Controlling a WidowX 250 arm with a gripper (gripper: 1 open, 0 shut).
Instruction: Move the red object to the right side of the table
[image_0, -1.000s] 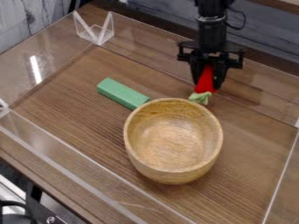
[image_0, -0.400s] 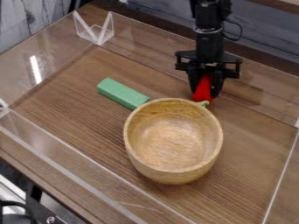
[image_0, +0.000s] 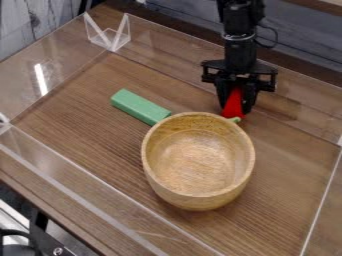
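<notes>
Nearest the camera, the low clear acrylic wall (image_0: 80, 215) runs along the front edge of the worktop (image_0: 80, 135), a dark brown wood-grain surface fenced in on all sides by similar clear panels. Just behind that wall sits a round wooden bowl (image_0: 199, 159), upright, pale inside and with nothing in it. Touching or nearly touching the bowl's far left rim lies a flat green rectangular block (image_0: 138, 106), set at a slant with one end pointing toward the bowl. Past the bowl's far right rim, the red object (image_0: 233, 102) stands almost upright between the tips of the claw (image_0: 234, 100), its red body pinched from both sides and its light green leafy end down near the wood, just beside the bowl's rim; whether that end touches the surface cannot be told. The claw is closed down tight on this toy and points nearly straight down, hanging from a black arm (image_0: 239, 30) that rises out of the top of the view. Farther back, at the far left corner, a small clear folded acrylic piece (image_0: 107, 32) stands by the wall.
</notes>
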